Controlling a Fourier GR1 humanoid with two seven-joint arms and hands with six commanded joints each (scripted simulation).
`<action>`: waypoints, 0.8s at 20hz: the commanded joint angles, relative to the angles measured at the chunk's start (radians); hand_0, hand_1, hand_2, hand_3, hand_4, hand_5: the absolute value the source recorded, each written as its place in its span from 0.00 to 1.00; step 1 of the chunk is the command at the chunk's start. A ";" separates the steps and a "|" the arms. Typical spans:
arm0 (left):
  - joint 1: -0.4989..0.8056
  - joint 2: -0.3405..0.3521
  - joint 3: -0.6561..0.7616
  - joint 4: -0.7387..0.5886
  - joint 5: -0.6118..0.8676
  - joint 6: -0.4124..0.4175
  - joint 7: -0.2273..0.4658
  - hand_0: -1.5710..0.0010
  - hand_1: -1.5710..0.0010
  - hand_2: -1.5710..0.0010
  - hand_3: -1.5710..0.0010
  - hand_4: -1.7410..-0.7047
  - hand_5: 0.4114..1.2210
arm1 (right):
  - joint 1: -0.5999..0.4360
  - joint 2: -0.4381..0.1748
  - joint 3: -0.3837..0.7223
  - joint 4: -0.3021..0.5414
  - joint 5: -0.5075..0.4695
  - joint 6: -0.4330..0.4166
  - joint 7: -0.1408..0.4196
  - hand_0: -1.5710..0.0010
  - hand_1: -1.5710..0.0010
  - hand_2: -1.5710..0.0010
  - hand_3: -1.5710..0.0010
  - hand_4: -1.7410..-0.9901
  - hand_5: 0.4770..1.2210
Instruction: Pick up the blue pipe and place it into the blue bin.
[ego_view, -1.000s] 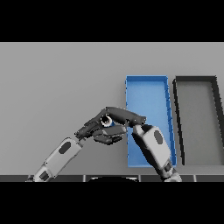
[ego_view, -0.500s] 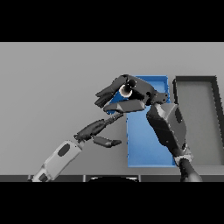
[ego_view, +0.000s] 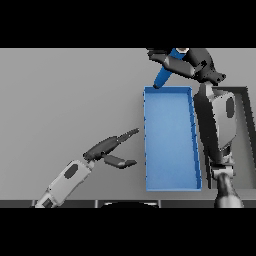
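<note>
My right hand (ego_view: 187, 65) is raised high over the far end of the blue bin (ego_view: 171, 181), fingers curled round the blue pipe (ego_view: 164, 74). The pipe hangs tilted, its lower end just above the bin's far left corner and its upper end hidden in the hand. The bin is a long open tray lying right of centre, and nothing shows inside it. My left hand (ego_view: 106, 151) rests low over the table left of the bin, open, fingers and thumb stretched toward the bin's left wall and holding nothing.
A black bin (ego_view: 245, 107) lies just right of the blue one, mostly hidden behind my right forearm (ego_view: 218, 121). Grey tabletop (ego_view: 65, 100) spreads across the left and far side.
My right hand has lifted the blue pipe from beside the left hand, up and away toward the bin's far end. The left hand has stayed in place with its fingers open.
</note>
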 joint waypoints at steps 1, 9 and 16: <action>-0.007 0.004 0.008 -0.002 0.007 -0.002 0.003 1.00 1.00 1.00 1.00 0.81 0.10 | 0.018 0.001 -0.005 0.013 0.009 -0.008 0.007 0.00 0.00 0.00 0.00 0.00 0.87; 0.007 -0.005 -0.001 -0.004 -0.001 0.007 0.007 1.00 1.00 1.00 1.00 0.82 0.07 | 0.306 0.019 0.032 0.013 0.100 -0.088 0.100 0.00 0.00 0.00 0.00 0.00 0.86; 0.002 -0.003 0.007 -0.004 0.011 0.003 0.010 1.00 1.00 1.00 1.00 0.83 0.06 | 0.467 -0.109 0.279 0.082 -0.009 -0.166 0.100 0.00 0.00 0.00 0.00 0.20 0.86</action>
